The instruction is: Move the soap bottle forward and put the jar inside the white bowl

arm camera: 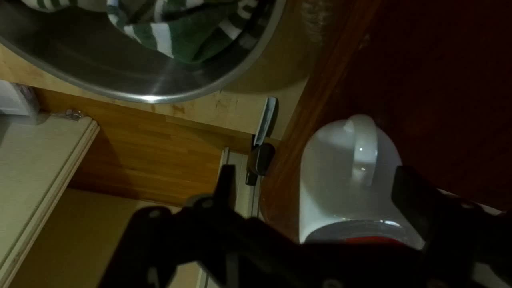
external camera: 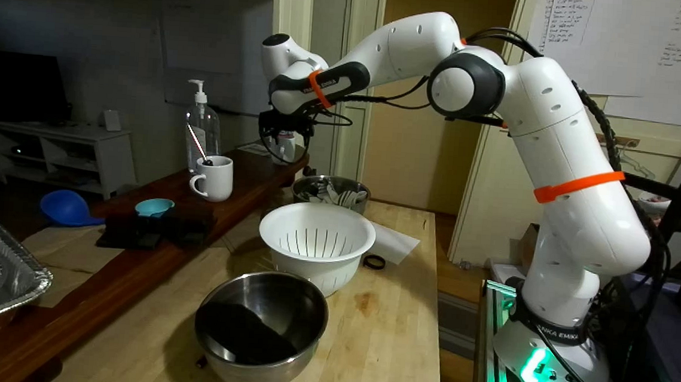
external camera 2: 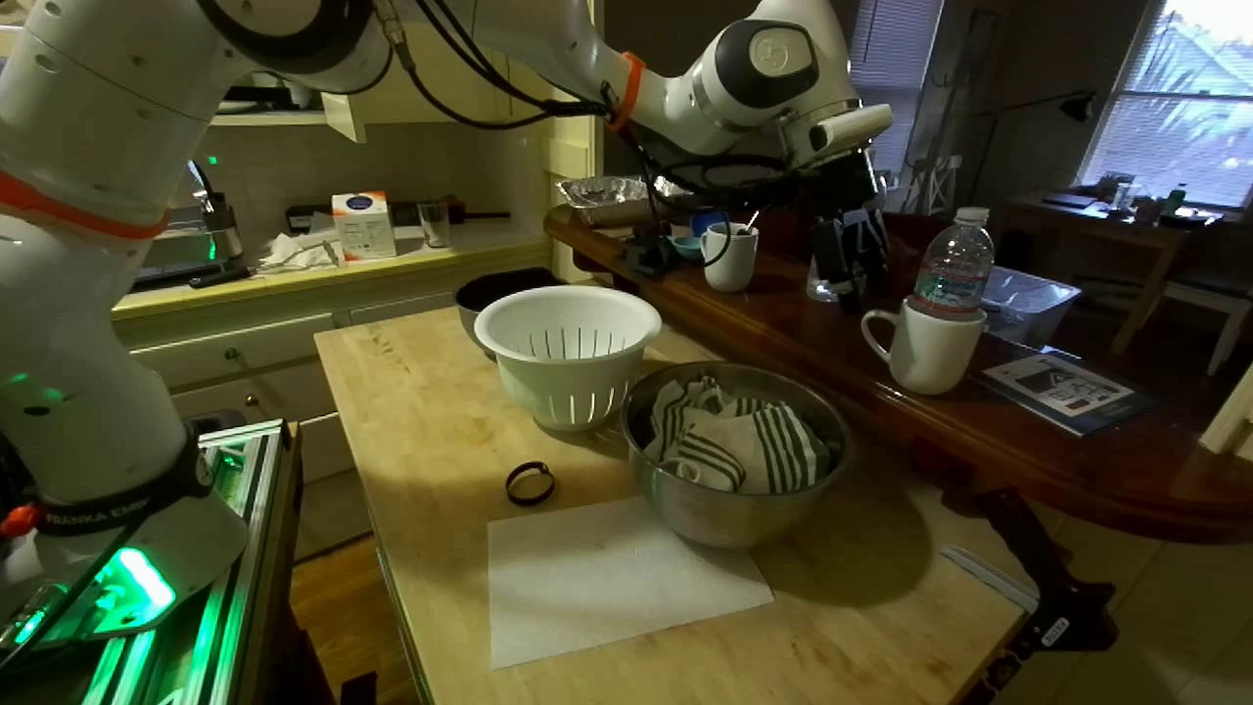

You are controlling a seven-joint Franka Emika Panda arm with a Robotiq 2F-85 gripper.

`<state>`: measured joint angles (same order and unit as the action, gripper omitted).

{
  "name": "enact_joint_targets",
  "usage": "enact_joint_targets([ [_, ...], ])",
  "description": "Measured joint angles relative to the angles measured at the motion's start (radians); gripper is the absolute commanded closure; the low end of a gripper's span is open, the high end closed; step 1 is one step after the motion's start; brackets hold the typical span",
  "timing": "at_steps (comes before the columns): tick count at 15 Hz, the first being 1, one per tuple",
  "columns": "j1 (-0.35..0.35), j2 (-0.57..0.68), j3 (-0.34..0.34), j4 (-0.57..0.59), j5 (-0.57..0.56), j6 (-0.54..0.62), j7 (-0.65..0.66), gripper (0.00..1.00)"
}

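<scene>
A white robot arm (external camera: 410,46) reaches across two wooden surfaces: a light worktop (external camera: 390,338) and, alongside it, a raised dark worktop (external camera: 254,179). The gripper (arm camera: 316,175) hangs over the dark worktop with its jaws spread wide apart. In the wrist view, a white mug (arm camera: 348,188) shows in the gap between them, but in an exterior view that mug stands apart from the jaws. A clear water bottle (external camera 2: 957,257) is set upright in its mouth, and a printed booklet (external camera 2: 1062,387) lies flat beside it.

The soap bottle (external camera: 203,127), tall and clear with a white pump, stands upright on the dark worktop, just behind a second white mug (external camera: 216,181) holding a thin utensil (external camera: 197,144).

The white bowl of the task is a slotted white colander (external camera: 314,273) with flaring sides, upright on the light worktop between two stainless-steel mixing bowls. One mixing bowl (external camera 2: 729,519) holds a striped cloth (external camera 2: 739,446); the other mixing bowl (external camera: 268,372) has a dark area inside, shadow or object, I cannot tell which. A sheet of white paper (external camera 2: 626,583) lies beside the cloth-filled bowl, near a black ring (external camera 2: 529,500).
</scene>
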<state>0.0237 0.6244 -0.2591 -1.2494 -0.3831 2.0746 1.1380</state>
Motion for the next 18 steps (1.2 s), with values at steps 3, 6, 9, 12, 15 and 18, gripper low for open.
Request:
enact_joint_targets([
  [3, -0.011, 0.013, 0.001, 0.014, 0.003, 0.052, -0.003, 0.00],
  [6, -0.027, 0.032, 0.001, 0.028, 0.015, 0.101, -0.022, 0.00],
  [9, -0.025, 0.031, -0.001, 0.028, 0.015, 0.101, -0.022, 0.00],
  [12, -0.023, 0.031, -0.001, 0.029, 0.015, 0.101, -0.022, 0.00],
  [15, -0.024, 0.031, 0.000, 0.029, 0.016, 0.101, -0.026, 0.00],
  [18, -0.033, 0.033, 0.007, 0.029, 0.034, 0.116, -0.058, 0.00],
])
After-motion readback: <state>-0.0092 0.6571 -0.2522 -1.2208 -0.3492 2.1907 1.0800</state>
